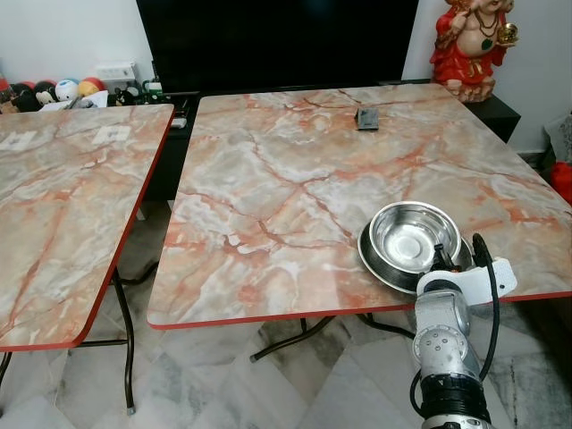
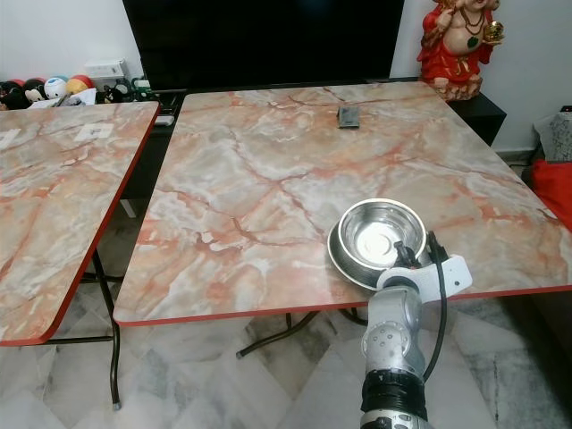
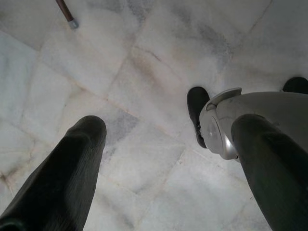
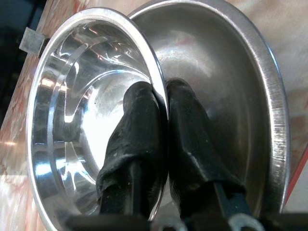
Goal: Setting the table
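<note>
The shiny round steel bowl (image 1: 414, 234) is held tilted over a shallow round steel plate (image 1: 374, 259), at about five o'clock on the marble-patterned counter with the red edge (image 1: 286, 179), near its front edge. The right end effector (image 4: 162, 103) has its two black fingers pressed together on the bowl's thin rim, one finger inside the bowl and one outside, over the plate. The left end effector (image 3: 168, 159) hangs idle above the pale marble floor (image 3: 154, 62), fingers spread apart.

The grip is on a narrow, slick metal lip, so the bowl could pivot or slip between the pads if it is lifted or dragged. The plate beneath may move along with it; whether the outer finger touches the plate is hard to tell from the wrist view. Since the pair lies near the counter's front edge, a pull toward six o'clock could send the plate over it. A small dark flat object (image 1: 367, 118) lies well apart at twelve o'clock, and a second marble-patterned counter (image 1: 63, 197) stands at nine o'clock.
</note>
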